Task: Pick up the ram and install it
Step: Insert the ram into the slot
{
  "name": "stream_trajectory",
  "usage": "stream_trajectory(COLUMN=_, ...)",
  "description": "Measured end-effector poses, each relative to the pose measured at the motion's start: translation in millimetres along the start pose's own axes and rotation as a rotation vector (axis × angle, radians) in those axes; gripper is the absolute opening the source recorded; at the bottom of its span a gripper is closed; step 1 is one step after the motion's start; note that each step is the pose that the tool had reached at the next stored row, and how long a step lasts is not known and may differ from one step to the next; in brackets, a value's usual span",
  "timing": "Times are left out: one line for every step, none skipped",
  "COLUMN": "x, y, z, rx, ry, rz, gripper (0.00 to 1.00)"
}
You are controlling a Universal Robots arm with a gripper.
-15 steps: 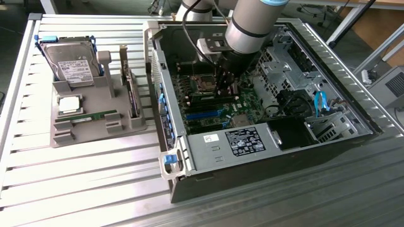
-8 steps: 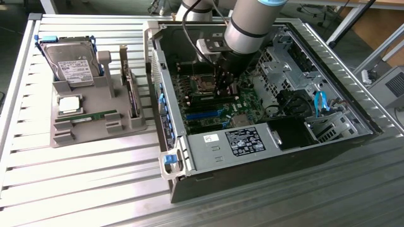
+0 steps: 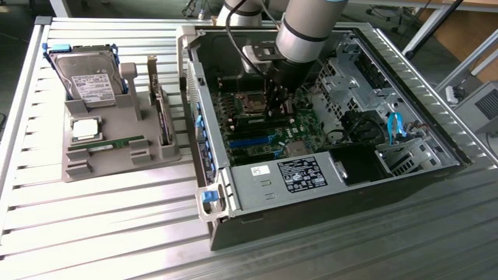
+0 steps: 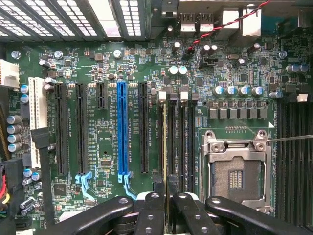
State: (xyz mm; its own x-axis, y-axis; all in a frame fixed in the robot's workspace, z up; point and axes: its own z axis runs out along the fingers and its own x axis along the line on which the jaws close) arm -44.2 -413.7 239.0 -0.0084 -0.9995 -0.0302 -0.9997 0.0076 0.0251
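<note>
An open computer case [image 3: 327,146] lies on a slatted metal bench [image 3: 93,233], towards the bench's edge on the exterior view's right. The robot arm [image 3: 307,29] reaches down into the case, and its gripper [image 3: 276,108] stands low over the green motherboard [image 3: 265,131], just beside the CPU socket [image 3: 251,100]. The fingers are closed on a thin upright strip, the ram [image 3: 274,100], held edge-down at the memory slots. A grey parts holder [image 3: 116,134] sits on the bench near the edge on the exterior view's left, carrying a hard drive [image 3: 87,76], a square silver CPU [image 3: 86,129], a second green memory stick [image 3: 105,144] and an upright dark expansion card [image 3: 161,111].
</note>
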Motion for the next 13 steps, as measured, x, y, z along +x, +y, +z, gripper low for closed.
stream_trajectory(x=0.0, y=0.0, z=0.0, rx=0.0, ry=0.0, rz=0.0, gripper=0.12)
stream_trajectory(x=0.1, y=0.0, z=0.0, rx=-0.0002, ry=0.0006, rz=-0.002, gripper=0.12)
stream_trajectory(x=0.2, y=0.0, z=0.1, rx=-0.0004, ry=0.0023, rz=-0.012, gripper=0.12)
stream_trajectory(x=0.2, y=0.0, z=0.2, rx=-0.0004, ry=0.0024, rz=-0.015, gripper=0.12)
stream_trajectory(x=0.2, y=0.0, z=0.2, rx=-0.0005, ry=0.0025, rz=-0.015, gripper=0.12)
stream_trajectory(x=0.2, y=0.0, z=0.4, rx=-0.0004, ry=0.0024, rz=-0.014, gripper=0.12)
stream_trajectory(x=0.2, y=0.0, z=0.5, rx=-0.0004, ry=0.0024, rz=-0.014, gripper=0.12)
stream_trajectory(x=0.3, y=0.0, z=0.6, rx=-0.0004, ry=0.0029, rz=-0.013, gripper=0.12)
stream_trajectory(x=0.4, y=0.0, z=1.0, rx=-0.0004, ry=0.0035, rz=-0.012, gripper=0.12)
stream_trajectory(x=0.4, y=0.1, z=1.2, rx=-0.0004, ry=0.0038, rz=-0.011, gripper=0.12)
stream_trajectory(x=0.4, y=0.2, z=1.3, rx=-0.0004, ry=0.0039, rz=-0.011, gripper=0.12)
stream_trajectory(x=0.4, y=0.3, z=1.5, rx=-0.0003, ry=0.0039, rz=-0.011, gripper=0.12)
stream_trajectory(x=0.4, y=0.4, z=1.7, rx=-0.0003, ry=0.0039, rz=-0.011, gripper=0.12)
